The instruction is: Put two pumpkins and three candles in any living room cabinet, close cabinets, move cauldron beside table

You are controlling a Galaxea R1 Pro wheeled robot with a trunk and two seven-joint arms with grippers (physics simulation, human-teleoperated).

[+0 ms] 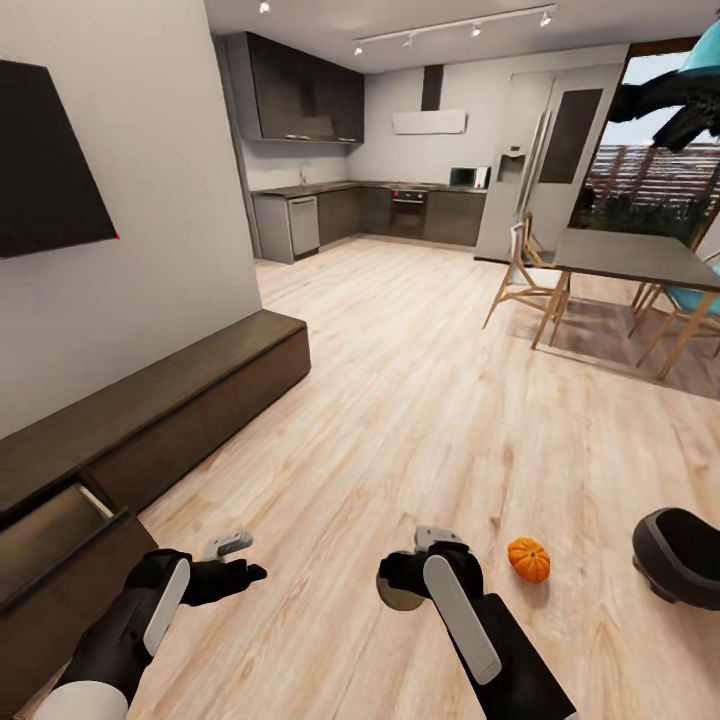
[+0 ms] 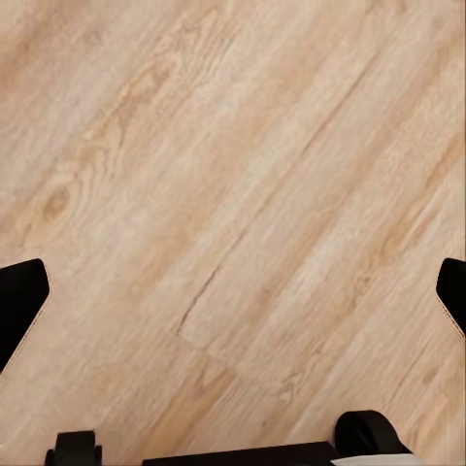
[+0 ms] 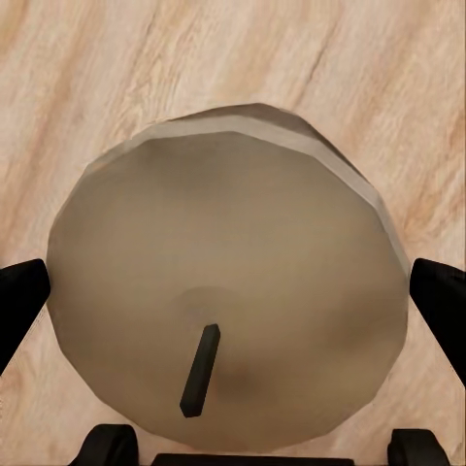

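Observation:
My right gripper (image 1: 405, 582) is shut on a cream-beige candle (image 1: 398, 596), holding it just above the wooden floor. In the right wrist view the candle (image 3: 228, 291) sits top-up between the two fingertips (image 3: 439, 301), its dark wick showing. An orange pumpkin (image 1: 529, 559) lies on the floor just right of that gripper. The black cauldron (image 1: 680, 555) stands further right at the view's edge. My left gripper (image 1: 238, 560) hangs open over bare floor, close to the dark brown cabinet (image 1: 190, 395), whose nearest drawer (image 1: 50, 530) stands open with a pale beige inside.
A dining table (image 1: 640, 255) with wooden chairs (image 1: 530, 280) stands on the wooden floor at the right. The kitchen units (image 1: 370, 210) line the far wall. A dark screen (image 1: 50, 160) hangs on the wall above the cabinet. Open wooden floor stretches ahead.

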